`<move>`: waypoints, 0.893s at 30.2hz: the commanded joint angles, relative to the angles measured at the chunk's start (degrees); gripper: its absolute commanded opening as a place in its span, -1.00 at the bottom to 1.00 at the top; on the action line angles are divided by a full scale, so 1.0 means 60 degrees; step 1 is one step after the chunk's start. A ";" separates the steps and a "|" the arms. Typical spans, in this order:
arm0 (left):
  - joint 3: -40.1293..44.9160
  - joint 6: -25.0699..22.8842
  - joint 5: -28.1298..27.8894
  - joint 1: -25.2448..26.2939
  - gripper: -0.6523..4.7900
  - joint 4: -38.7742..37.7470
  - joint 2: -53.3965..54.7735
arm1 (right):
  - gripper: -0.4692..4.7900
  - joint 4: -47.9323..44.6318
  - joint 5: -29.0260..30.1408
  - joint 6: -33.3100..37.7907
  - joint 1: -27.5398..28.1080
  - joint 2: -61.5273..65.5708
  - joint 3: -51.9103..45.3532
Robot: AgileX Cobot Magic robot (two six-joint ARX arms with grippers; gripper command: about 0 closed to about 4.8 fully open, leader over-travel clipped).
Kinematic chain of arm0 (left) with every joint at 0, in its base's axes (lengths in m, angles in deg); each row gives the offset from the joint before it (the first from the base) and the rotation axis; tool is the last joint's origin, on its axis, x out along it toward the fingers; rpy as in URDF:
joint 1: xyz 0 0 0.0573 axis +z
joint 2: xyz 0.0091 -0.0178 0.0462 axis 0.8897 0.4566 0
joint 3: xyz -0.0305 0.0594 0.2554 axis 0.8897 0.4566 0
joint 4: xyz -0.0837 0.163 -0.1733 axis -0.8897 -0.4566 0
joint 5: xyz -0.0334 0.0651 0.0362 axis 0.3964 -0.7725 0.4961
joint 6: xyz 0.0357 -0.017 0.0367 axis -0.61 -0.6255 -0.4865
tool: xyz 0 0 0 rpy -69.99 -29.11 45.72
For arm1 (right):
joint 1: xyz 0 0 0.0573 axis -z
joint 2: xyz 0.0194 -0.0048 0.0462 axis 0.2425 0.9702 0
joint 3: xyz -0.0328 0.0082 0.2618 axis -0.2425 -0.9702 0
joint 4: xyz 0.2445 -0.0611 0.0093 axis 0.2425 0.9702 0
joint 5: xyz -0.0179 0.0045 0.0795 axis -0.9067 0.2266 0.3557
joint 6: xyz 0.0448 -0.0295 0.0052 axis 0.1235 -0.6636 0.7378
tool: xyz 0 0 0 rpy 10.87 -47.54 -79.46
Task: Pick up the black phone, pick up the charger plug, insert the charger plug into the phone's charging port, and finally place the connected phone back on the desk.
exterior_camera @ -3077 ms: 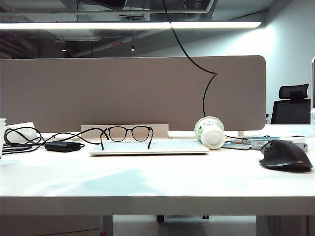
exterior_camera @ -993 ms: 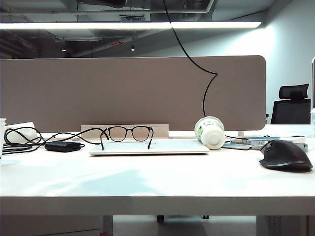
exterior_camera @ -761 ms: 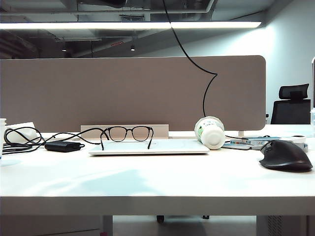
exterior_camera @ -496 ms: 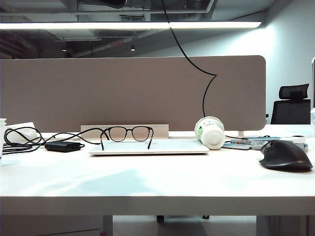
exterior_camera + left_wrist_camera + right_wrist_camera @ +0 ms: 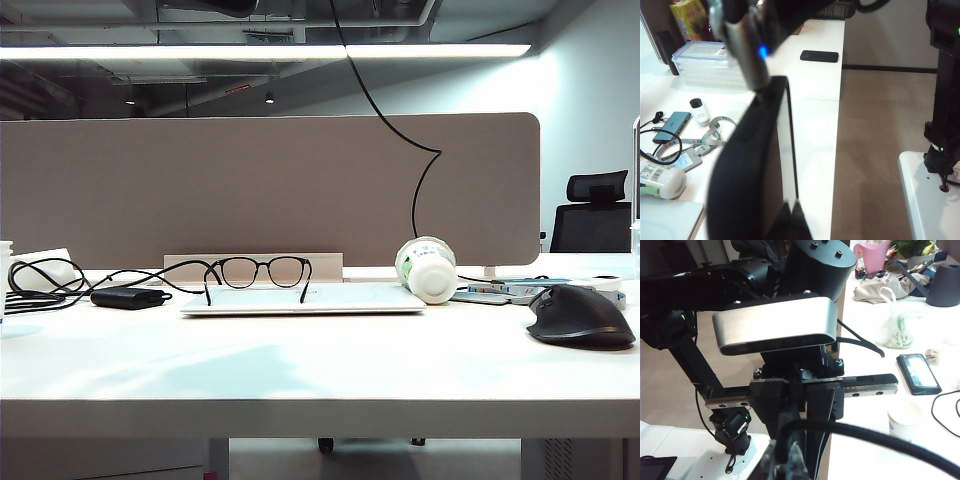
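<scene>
In the left wrist view my left gripper (image 5: 791,220) is shut on the black phone (image 5: 747,170), which is held edge-on above the white desk (image 5: 812,115). The silvery charger plug (image 5: 747,55), with a blue light on it, meets the phone's far short edge. The charging port is hidden there. My right gripper (image 5: 787,462) is shut on the plug's end, and the black cable (image 5: 875,440) runs off past it. Facing it is the left gripper (image 5: 797,410) under its silver camera. Neither arm shows in the exterior view.
Glasses (image 5: 258,272) rest on a closed laptop (image 5: 300,300), with a tipped bottle (image 5: 427,268), a black mouse (image 5: 580,317) and an adapter brick (image 5: 128,297) nearby. Plastic boxes (image 5: 700,62) and another dark phone (image 5: 819,56) lie further off. The desk edge drops to the floor.
</scene>
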 commanded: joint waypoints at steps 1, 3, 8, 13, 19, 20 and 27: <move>-0.0091 0.0091 0.0259 0.0000 -0.78 0.0601 -0.0073 | -0.85 -0.0033 -0.0153 -0.0120 -0.0011 -0.0036 0.0022; -0.0091 0.0200 0.0262 0.0000 -0.78 0.0692 -0.0073 | -0.85 0.0007 -0.0153 -0.0233 -0.0015 -0.0036 0.0022; -0.0091 0.0248 0.0259 0.0000 -0.78 0.0732 -0.0073 | -0.85 0.0040 -0.0157 -0.0302 -0.0015 -0.0036 0.0022; -0.0091 0.0244 0.0259 0.0000 -0.78 0.0729 -0.0073 | -0.85 0.0044 -0.0412 -0.0291 -0.0022 -0.0036 0.0022; -0.0091 0.0237 0.0255 0.0000 -0.78 0.0699 -0.0069 | -0.85 0.0069 -0.0707 -0.0280 -0.0025 -0.0036 0.0022; -0.0091 0.0237 0.0251 0.0000 -0.78 0.0692 -0.0066 | -0.85 0.0069 -0.0710 -0.0280 -0.0025 -0.0036 0.0022; -0.0091 0.0233 0.0255 0.0000 -0.78 0.0703 -0.0055 | -0.85 0.0113 -0.0903 -0.0277 -0.0051 -0.0036 0.0022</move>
